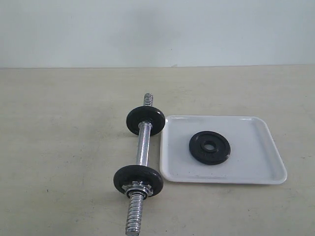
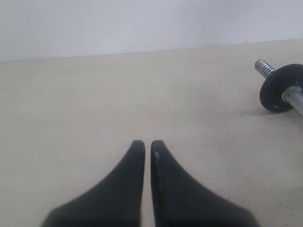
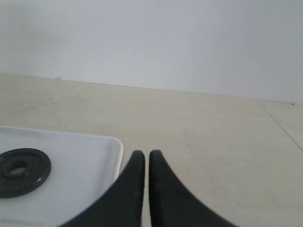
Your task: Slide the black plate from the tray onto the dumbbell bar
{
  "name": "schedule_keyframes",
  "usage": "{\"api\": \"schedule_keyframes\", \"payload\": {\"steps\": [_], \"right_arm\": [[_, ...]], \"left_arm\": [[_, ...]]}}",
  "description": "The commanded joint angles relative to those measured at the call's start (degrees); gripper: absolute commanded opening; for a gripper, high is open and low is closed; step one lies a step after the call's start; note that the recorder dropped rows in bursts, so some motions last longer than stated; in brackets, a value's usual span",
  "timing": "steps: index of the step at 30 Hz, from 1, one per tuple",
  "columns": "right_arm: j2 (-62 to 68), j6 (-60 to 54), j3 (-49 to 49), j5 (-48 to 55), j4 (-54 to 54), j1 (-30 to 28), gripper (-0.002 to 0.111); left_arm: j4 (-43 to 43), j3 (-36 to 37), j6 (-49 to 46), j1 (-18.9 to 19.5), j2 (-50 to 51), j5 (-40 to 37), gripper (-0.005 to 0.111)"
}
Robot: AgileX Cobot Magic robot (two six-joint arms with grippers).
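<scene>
Pale beige bench (image 1: 59,147) under a plain whitish wall (image 1: 157,29). Exterior view: white tray (image 1: 246,128) sits right of center, flat on the bench. Black plate (image 1: 222,150) lies flat inside the tray, about mid-tray and slightly toward its left half, clear of the rim, hole facing up. Dumbbell bar (image 1: 143,147) lies on the bench just left of the tray, running from upper center down to the bottom edge of the frame, slightly slanted. 2 black discs sit on it. 1 (image 1: 145,121) is near the upper threaded end, right beside the tray's upper left corner. 1 (image 1: 139,180) is near the lower end with a chrome nut (image 1: 135,190) against its lower side. Cannot tell if either disc touches the tray. Plate and bar are apart, tray rim between them. Left fingers (image 2: 135,165) are pressed together with nothing between them, over bare bench, 1 disc and a threaded bar end off to the side. Right fingers (image 3: 135,175) are also clenched and empty, by a tray corner, plate away from the tips.
</scene>
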State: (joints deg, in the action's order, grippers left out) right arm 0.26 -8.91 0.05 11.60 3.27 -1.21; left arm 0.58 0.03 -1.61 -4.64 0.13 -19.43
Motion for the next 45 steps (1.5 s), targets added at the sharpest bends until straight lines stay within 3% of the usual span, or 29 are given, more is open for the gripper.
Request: {"api": "schedule_keyframes", "payload": {"steps": [1,27,32,38,45], "right_arm": [[-0.26,-0.15,-0.05,-0.64,-0.11,0.05,0.001],[-0.26,-0.15,-0.24,1.40,-0.11,0.05,0.001],[-0.26,-0.15,-11.42,10.69,-0.11,0.05,0.001],[-0.26,-0.15,-21.80,3.21,-0.11,0.05,0.001],[-0.26,-0.15,-24.32,-11.14,-0.11,0.05,0.001]], "left_arm": [[0.36,-0.03,-0.19,-0.23,-0.13,0.08,0.004],[0.36,-0.03,-0.19,-0.23,-0.13,0.08,0.004],[0.36,-0.03,-0.19,-0.23,-0.13,0.08,0.004],[0.36,-0.03,-0.19,-0.23,-0.13,0.08,0.004],[0.36,-0.03,-0.19,-0.23,-0.13,0.08,0.004]]}}
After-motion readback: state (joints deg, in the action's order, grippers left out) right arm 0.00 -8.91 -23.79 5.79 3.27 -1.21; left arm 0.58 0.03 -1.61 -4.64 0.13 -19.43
